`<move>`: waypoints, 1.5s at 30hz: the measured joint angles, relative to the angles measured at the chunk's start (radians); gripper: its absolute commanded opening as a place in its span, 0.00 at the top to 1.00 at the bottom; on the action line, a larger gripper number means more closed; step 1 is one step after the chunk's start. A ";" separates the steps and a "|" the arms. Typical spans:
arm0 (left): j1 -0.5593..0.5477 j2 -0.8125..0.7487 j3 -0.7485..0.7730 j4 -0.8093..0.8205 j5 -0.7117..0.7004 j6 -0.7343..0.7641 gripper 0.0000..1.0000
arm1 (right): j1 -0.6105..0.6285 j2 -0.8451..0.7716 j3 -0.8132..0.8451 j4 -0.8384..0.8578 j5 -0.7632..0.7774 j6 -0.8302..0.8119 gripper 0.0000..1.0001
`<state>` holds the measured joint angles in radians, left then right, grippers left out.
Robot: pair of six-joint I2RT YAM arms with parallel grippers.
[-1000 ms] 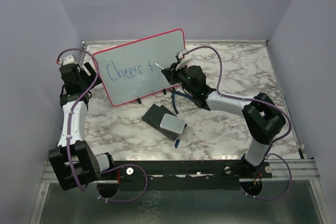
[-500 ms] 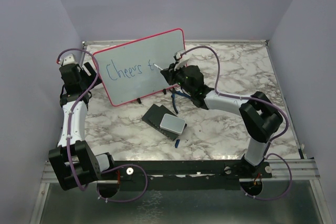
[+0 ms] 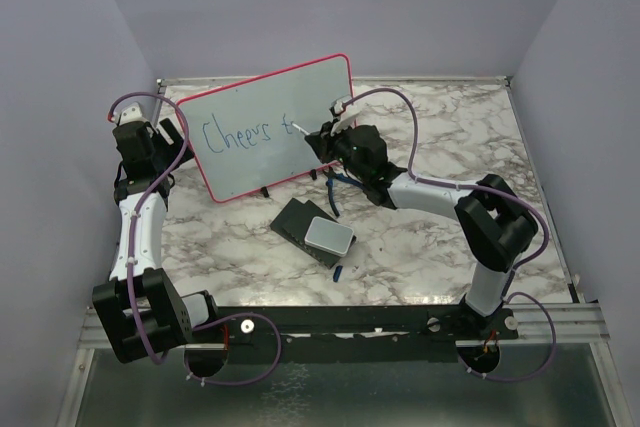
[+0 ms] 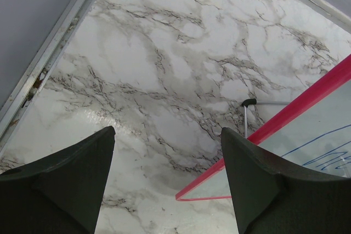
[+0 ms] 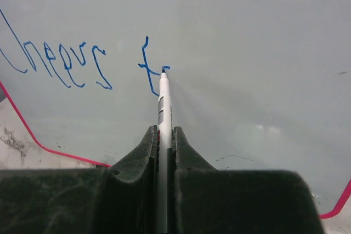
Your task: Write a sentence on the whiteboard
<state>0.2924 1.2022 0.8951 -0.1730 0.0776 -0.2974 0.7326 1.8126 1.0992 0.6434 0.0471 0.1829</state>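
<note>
The whiteboard [image 3: 270, 132] stands tilted at the back left of the table, its frame red-pink. The sentence [image 3: 245, 134] on it is blue handwriting that reads "Cheers t". My right gripper [image 3: 325, 137] is shut on a white marker [image 5: 164, 108]. The marker's tip touches the board at the right end of the crossbar of the "t" [image 5: 147, 69]. In the right wrist view the gripper [image 5: 163, 131] clamps the marker's barrel between both fingers. My left gripper [image 4: 167, 131] is open by the board's left edge, with the board's lower corner [image 4: 189, 194] showing between its fingers.
A dark block with a grey-white pad [image 3: 328, 235] lies on a dark slab [image 3: 297, 219] in front of the board. A small blue cap [image 3: 339, 271] lies nearer the arms. Two black feet of the board [image 4: 249, 102] rest on the marble. Purple walls enclose the table.
My right gripper has shifted slightly left, closer to the board, with the marker in it. The "t" has gained a little of its crossbar. The left arm has not moved.
</note>
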 measured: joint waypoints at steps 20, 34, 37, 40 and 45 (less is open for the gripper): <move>0.000 0.000 0.000 0.000 0.000 0.000 0.20 | 0.000 -0.006 -0.026 -0.002 0.045 0.000 0.99; 0.000 -0.005 0.000 0.000 0.000 0.000 0.20 | 0.000 -0.009 -0.025 -0.001 0.060 -0.001 0.99; 0.000 -0.005 0.000 0.000 0.000 0.000 0.20 | 0.000 -0.009 -0.025 -0.001 0.060 -0.001 0.99; 0.000 -0.005 0.000 0.000 0.000 0.000 0.20 | 0.000 -0.009 -0.025 -0.001 0.060 -0.002 0.99; 0.000 -0.005 0.000 0.000 0.000 0.000 0.20 | 0.000 -0.009 -0.020 -0.001 0.060 -0.003 0.99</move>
<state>0.2920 1.1976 0.8948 -0.1730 0.0780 -0.2974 0.7326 1.8034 1.0794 0.6426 0.1066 0.1802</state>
